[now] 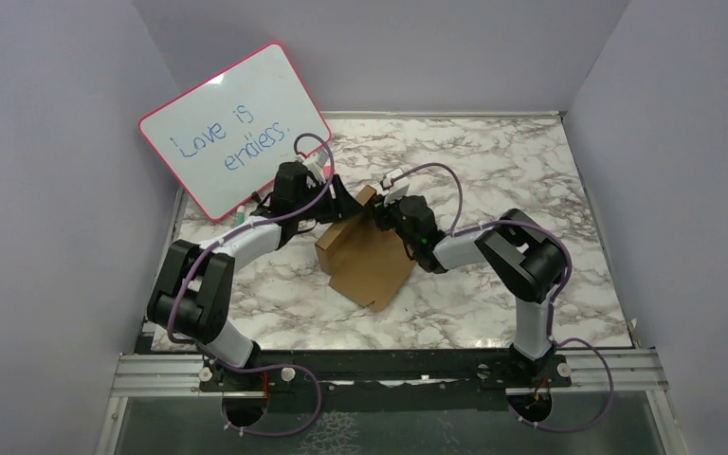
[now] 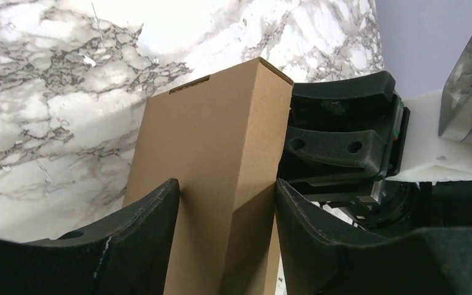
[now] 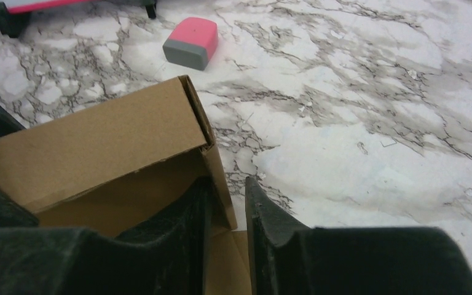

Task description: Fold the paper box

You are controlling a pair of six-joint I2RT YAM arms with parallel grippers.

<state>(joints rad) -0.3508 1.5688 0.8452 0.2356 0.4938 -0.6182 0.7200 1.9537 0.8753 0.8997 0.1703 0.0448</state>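
The paper box (image 1: 370, 265) is a brown cardboard piece, partly folded, lying in the middle of the marble table. Both grippers meet at its far end. My left gripper (image 1: 346, 204) is part open around a raised, doubled wall of the paper box (image 2: 221, 123), and the cardboard fills the gap between its fingers (image 2: 141, 233). My right gripper (image 1: 384, 213) straddles a corner wall of the paper box (image 3: 98, 147). One finger is inside and one outside, and a gap shows beside the cardboard, so this gripper (image 3: 228, 196) is open. The right gripper's body (image 2: 344, 141) sits right next to the left fingers.
A pink-rimmed whiteboard (image 1: 237, 128) with blue writing leans at the back left. A pink and grey eraser (image 3: 192, 42) lies on the table beyond the box. Lilac walls close in the table (image 1: 531, 161) on three sides.
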